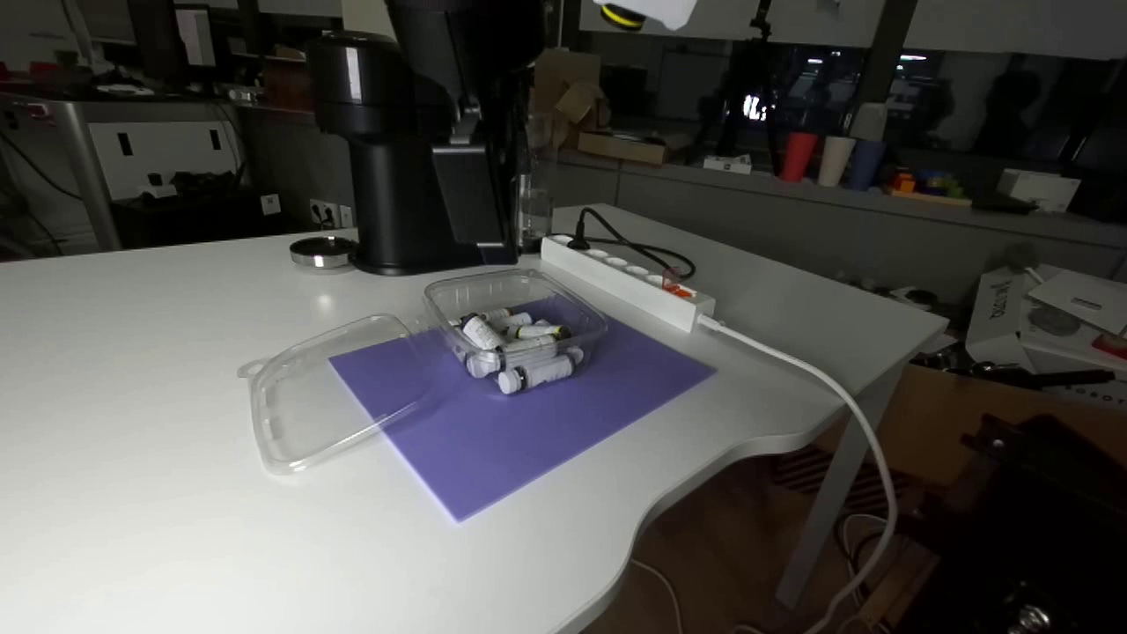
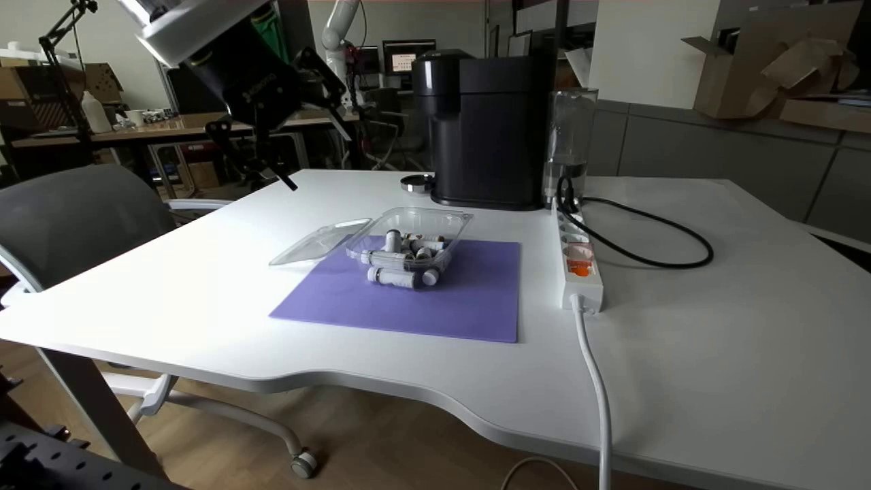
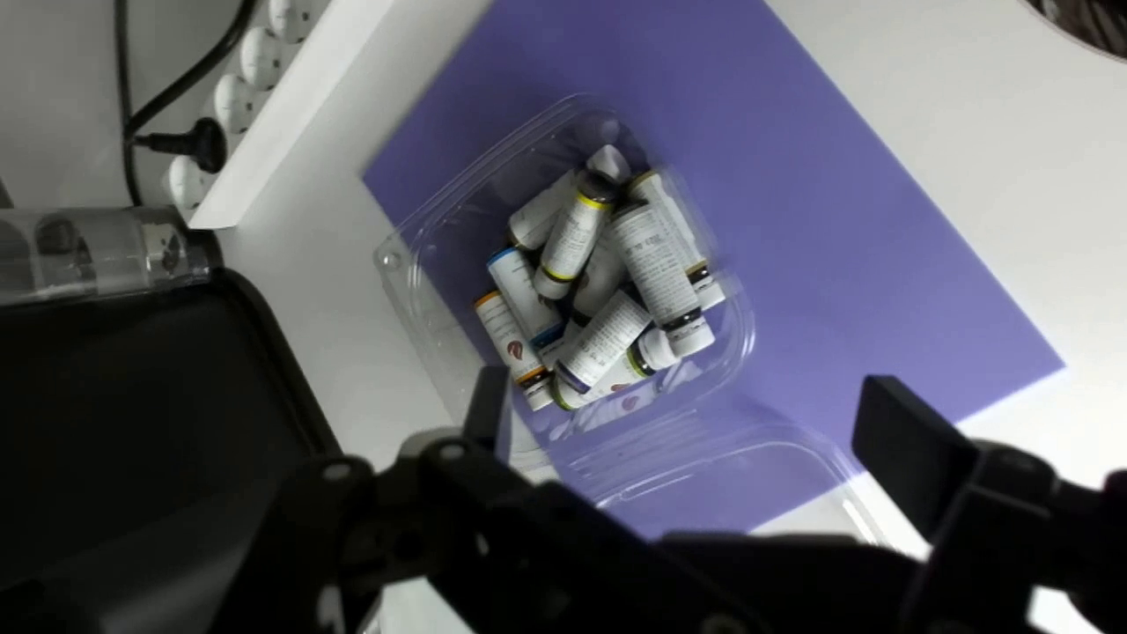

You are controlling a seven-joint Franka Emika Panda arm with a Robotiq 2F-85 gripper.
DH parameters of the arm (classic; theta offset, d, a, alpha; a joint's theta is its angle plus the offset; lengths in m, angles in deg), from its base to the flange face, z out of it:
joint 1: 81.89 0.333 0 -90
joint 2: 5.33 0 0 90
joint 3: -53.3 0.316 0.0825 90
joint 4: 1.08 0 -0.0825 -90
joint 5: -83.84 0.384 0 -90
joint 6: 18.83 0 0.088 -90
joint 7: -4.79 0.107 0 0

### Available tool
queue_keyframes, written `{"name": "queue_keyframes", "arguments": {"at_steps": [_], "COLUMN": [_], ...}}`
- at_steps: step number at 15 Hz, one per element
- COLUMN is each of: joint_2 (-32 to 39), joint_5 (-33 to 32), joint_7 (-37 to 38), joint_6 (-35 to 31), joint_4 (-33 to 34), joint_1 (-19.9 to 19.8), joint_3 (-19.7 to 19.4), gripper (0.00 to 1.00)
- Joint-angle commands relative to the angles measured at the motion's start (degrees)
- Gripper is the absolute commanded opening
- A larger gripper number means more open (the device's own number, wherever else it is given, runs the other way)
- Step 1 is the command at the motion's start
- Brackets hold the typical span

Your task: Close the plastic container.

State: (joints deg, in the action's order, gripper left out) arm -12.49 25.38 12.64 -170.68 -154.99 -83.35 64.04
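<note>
"ROBOT" | on white box (image 1: 1096, 395), in an exterior view | bottle labels (image 3: 653, 264): illegible

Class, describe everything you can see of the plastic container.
The plastic container is clear, shallow and round-cornered, with a rimmed tray and apparently hinged lid of thin-looking plastic. It stands open: the tray sits upright, mostly over the purple mat, holding jumbled, labelled vials. The lid lies folded out beside it, over mat and white table, a tab jutting from one corner. The end effector touches neither.
</note>
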Motion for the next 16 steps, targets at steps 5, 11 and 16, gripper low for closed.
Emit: {"name": "queue_keyframes", "arguments": {"at_steps": [5,11,16], "joint_2": [7.79,10.53,12.04], "joint_5": [-13.78,-12.28,-16.22], "joint_7": [18.48,16.53,19.11], "joint_6": [0.69,0.04,4.05], "joint_4": [2.13,1.42,3.39], "joint_1": [0.73,1.16,1.57], "joint_3": [3.8,4.26,4.29], "gripper": [1.0,1.0,1.0]}}
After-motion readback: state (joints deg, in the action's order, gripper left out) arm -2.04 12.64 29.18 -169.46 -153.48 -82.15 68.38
